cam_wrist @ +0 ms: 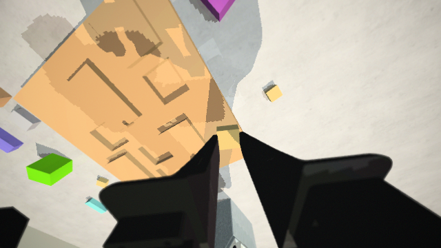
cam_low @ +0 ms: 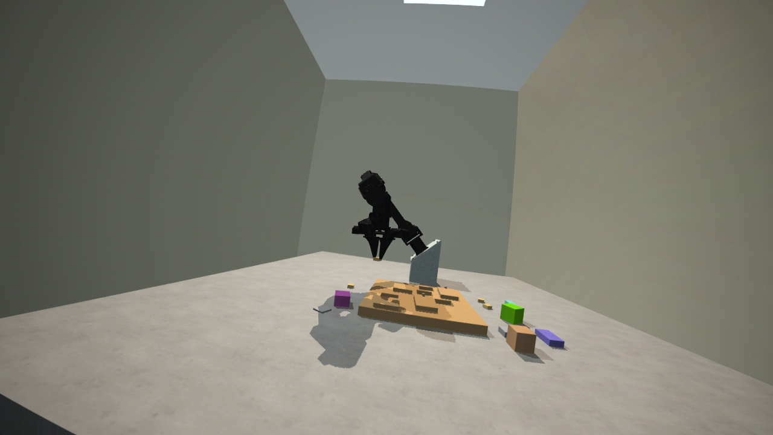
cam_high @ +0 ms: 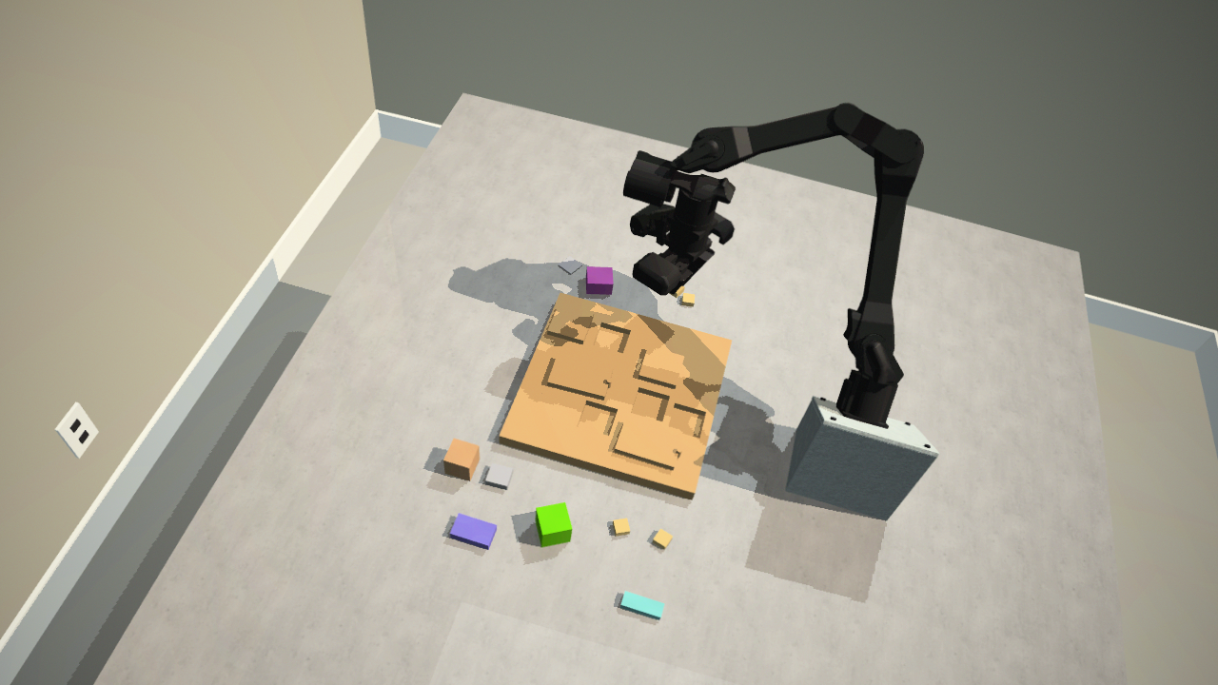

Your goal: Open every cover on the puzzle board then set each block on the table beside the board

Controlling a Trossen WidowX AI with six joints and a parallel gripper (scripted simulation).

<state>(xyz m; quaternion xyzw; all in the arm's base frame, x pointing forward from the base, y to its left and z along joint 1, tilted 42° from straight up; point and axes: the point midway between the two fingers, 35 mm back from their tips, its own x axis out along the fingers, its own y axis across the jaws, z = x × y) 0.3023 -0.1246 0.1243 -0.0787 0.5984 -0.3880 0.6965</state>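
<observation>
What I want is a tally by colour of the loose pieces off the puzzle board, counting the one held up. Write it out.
Small yellow blocks: 4, one in the gripper
Flat grey pieces: 2
Magenta block: 1
Orange-brown block: 1
Green block: 1
Flat violet block: 1
Flat turquoise block: 1
Total: 11

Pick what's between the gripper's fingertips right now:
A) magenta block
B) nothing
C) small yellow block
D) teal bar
C: the wrist view shows a small yellow block pinched between the two fingertips of the gripper.
</observation>
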